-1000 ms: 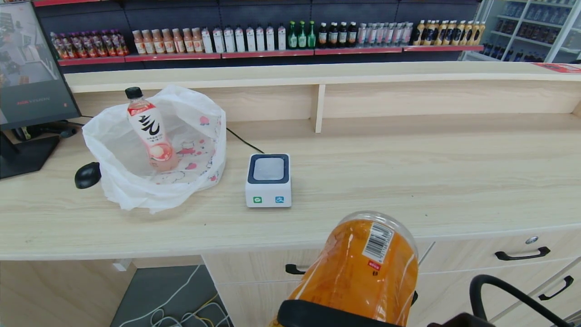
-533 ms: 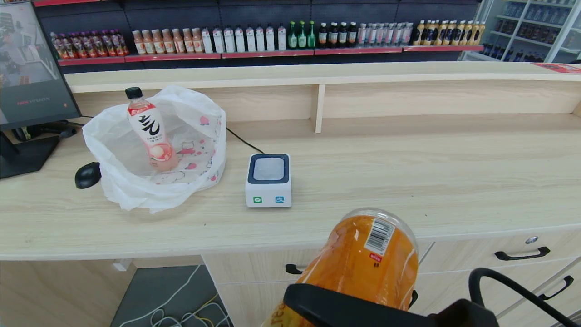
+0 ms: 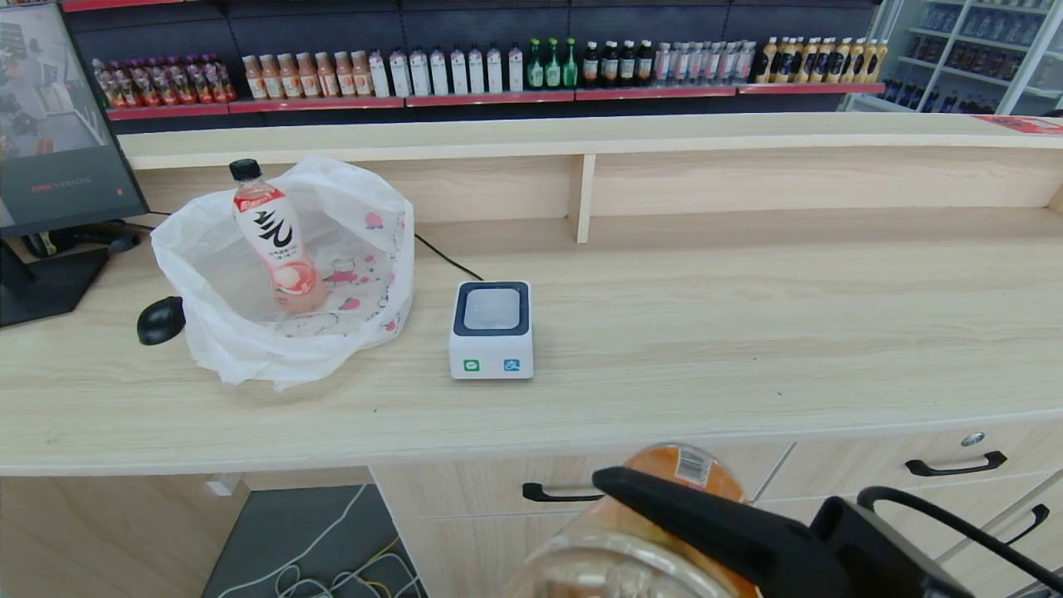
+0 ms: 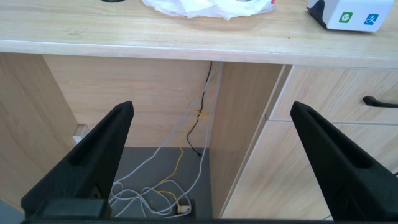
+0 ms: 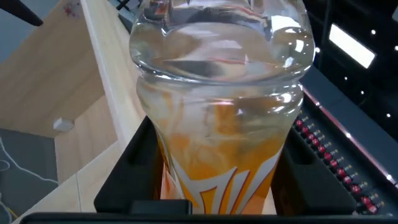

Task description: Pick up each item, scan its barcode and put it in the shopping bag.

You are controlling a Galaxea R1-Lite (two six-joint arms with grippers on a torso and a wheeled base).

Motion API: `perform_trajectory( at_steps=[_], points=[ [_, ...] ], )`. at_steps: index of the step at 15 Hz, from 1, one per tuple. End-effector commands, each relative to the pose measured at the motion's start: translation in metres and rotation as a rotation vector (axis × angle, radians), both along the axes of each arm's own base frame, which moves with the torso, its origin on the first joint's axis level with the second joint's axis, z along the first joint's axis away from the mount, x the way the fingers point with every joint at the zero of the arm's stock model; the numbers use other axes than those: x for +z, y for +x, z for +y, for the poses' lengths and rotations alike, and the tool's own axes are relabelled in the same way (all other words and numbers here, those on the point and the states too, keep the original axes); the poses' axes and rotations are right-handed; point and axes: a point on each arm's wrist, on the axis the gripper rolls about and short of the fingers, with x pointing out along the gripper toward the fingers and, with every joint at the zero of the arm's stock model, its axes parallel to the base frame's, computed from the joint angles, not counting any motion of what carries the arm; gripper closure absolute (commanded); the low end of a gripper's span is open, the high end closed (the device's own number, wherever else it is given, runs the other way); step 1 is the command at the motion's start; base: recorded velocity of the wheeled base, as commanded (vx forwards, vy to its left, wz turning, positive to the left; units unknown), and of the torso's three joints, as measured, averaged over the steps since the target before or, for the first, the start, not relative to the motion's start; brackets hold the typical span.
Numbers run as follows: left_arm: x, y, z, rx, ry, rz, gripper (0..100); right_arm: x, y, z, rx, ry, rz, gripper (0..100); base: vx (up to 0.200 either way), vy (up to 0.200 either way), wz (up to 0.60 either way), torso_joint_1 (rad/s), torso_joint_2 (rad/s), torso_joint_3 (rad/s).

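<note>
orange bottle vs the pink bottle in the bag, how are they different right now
The orange bottle is clamped in the right gripper, in front of the counter and higher than its top. The pink bottle sits in the shopping bag on the counter. The orange bottle is tipped far from upright; the pink bottle stands nearly upright, black cap on top. Contents are orange versus pale pink. Both are clear plastic drink bottles.

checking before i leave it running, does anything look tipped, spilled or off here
No spill or damage shows. The pink drink bottle leans inside the white plastic shopping bag. The right gripper holds the clear bottle of orange drink in front of the drawers, short of the white scanner.
</note>
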Motion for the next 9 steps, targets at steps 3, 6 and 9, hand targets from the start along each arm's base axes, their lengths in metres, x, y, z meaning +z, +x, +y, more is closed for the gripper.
perform_trajectory(
  at_steps=[3,6,9],
  points=[
    [0.000,0.000,0.000,0.002,0.000,0.000,0,0.003,0.017,-0.041,-0.109,0.078,0.101,100,0.000,0.000,0.00,0.000,0.00,0.000],
    [0.000,0.000,0.000,0.002,0.000,0.000,0,-0.005,0.018,-0.054,-0.062,0.183,0.346,100,0.000,0.000,0.00,0.000,0.00,0.000],
    [0.000,0.000,0.000,0.000,0.000,0.000,0,0.002,0.018,-0.059,-0.019,0.336,0.515,100,0.000,0.000,0.00,0.000,0.00,0.000]
  ],
)
